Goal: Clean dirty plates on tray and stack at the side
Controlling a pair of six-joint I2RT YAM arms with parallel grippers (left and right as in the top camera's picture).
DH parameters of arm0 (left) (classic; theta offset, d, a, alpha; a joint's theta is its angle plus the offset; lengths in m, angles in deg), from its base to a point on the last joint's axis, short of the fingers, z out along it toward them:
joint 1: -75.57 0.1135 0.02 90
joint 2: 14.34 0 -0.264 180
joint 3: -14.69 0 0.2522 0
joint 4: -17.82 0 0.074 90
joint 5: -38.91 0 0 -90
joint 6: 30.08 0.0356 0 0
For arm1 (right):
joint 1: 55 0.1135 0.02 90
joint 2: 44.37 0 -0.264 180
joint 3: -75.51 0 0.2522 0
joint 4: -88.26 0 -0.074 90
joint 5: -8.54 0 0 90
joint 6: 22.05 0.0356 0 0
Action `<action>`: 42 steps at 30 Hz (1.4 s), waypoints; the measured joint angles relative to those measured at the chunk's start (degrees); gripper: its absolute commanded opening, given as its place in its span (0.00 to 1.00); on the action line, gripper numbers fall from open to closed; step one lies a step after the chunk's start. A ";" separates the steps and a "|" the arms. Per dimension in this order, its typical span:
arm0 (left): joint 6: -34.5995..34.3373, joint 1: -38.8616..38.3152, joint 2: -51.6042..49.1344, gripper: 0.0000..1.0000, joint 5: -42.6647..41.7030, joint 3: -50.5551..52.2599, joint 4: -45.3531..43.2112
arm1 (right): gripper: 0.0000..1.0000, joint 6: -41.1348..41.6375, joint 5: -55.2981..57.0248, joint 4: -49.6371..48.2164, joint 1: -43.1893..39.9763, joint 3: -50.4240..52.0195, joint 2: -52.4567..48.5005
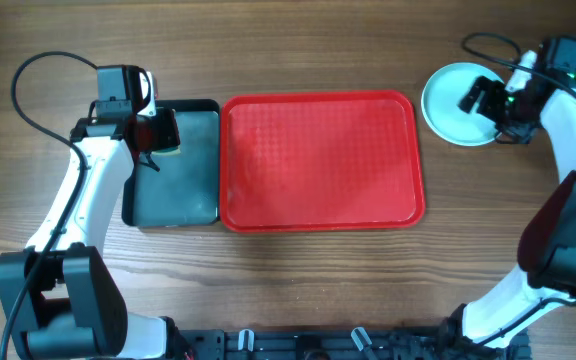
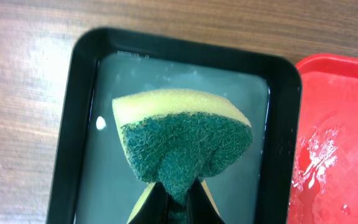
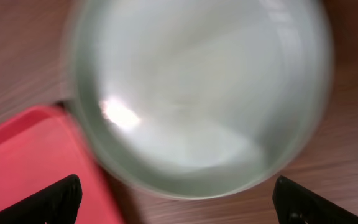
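Observation:
The red tray (image 1: pixel 320 160) lies in the middle of the table with nothing on it; its wet corner shows in the left wrist view (image 2: pixel 340 143). A pale aqua plate (image 1: pixel 453 100) lies on the wood right of the tray; whether others lie under it I cannot tell. It fills the right wrist view (image 3: pixel 197 93), blurred. My right gripper (image 1: pixel 490 100) hangs open over the plate, fingertips wide apart (image 3: pixel 179 199), holding nothing. My left gripper (image 2: pixel 178 202) is shut on a green and yellow sponge (image 2: pixel 182 137) above the black tray (image 2: pixel 86 81).
The black tray (image 1: pixel 183 170) holds a film of water and lies against the red tray's left side. Cables run over the wood at the far left and far right. The arm bases stand along the front edge.

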 measured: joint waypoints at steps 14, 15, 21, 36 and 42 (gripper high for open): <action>2.80 -0.11 -10.21 0.29 -0.20 0.00 -1.77 | 0.99 -2.95 -1.51 1.68 14.08 -0.15 0.48; 2.56 -0.11 -10.54 0.33 -0.22 0.00 -1.79 | 1.00 -2.95 -1.14 1.68 14.08 -0.15 0.48; 2.43 -0.11 -11.32 0.63 -0.26 -0.35 -1.73 | 1.00 -2.95 -0.22 1.11 14.08 -0.15 0.48; 0.39 -0.11 0.11 1.00 -0.42 -4.33 -3.91 | 1.00 -2.95 0.02 0.83 14.08 -0.15 0.48; 0.39 -0.11 0.11 1.00 -0.42 -4.33 -3.91 | 1.00 -2.95 0.02 0.83 14.08 -0.15 0.48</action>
